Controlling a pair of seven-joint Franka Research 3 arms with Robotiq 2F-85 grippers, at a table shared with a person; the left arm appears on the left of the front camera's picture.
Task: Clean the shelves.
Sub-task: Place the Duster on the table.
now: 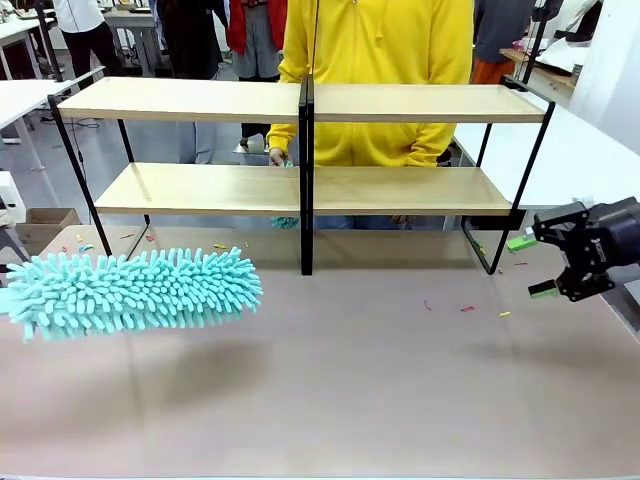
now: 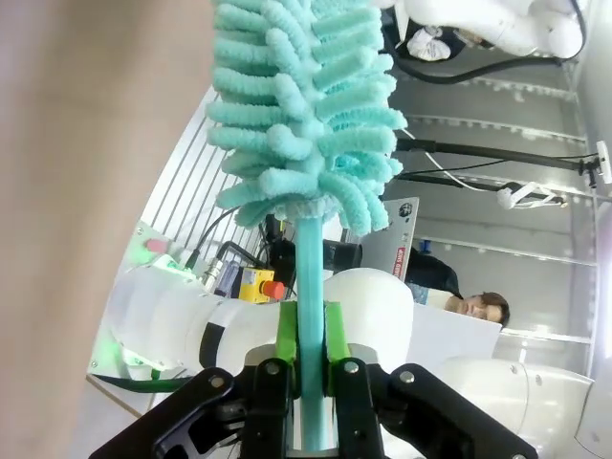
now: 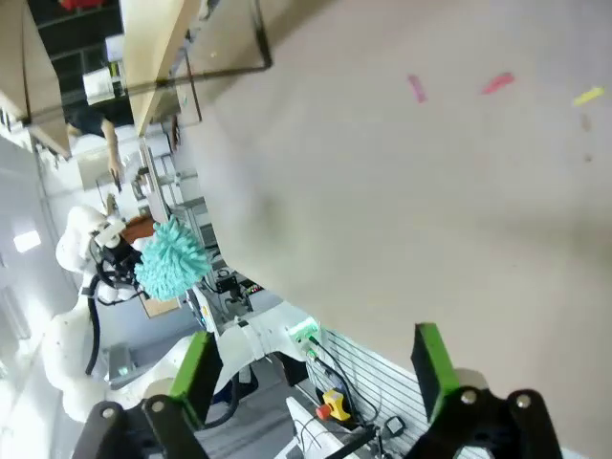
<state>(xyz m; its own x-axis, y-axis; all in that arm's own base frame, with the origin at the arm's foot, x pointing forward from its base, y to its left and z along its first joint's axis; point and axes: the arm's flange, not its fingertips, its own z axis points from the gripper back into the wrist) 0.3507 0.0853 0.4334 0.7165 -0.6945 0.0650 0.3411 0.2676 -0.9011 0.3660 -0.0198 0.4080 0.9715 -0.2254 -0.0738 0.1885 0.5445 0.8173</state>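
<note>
A teal duster (image 1: 130, 290) is held over the table's (image 1: 350, 400) left side, its handle clamped in the left gripper (image 2: 311, 368). The shelves (image 1: 305, 105) stand at the far middle. At right, the right gripper (image 3: 311, 368) is spread wide, empty.

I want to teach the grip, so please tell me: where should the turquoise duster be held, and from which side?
Grip the duster on its thin bare stem, coming from the end opposite the head, fingers across it. The fluffy head would squash and slip. The left gripper is shut on it this way.
</note>
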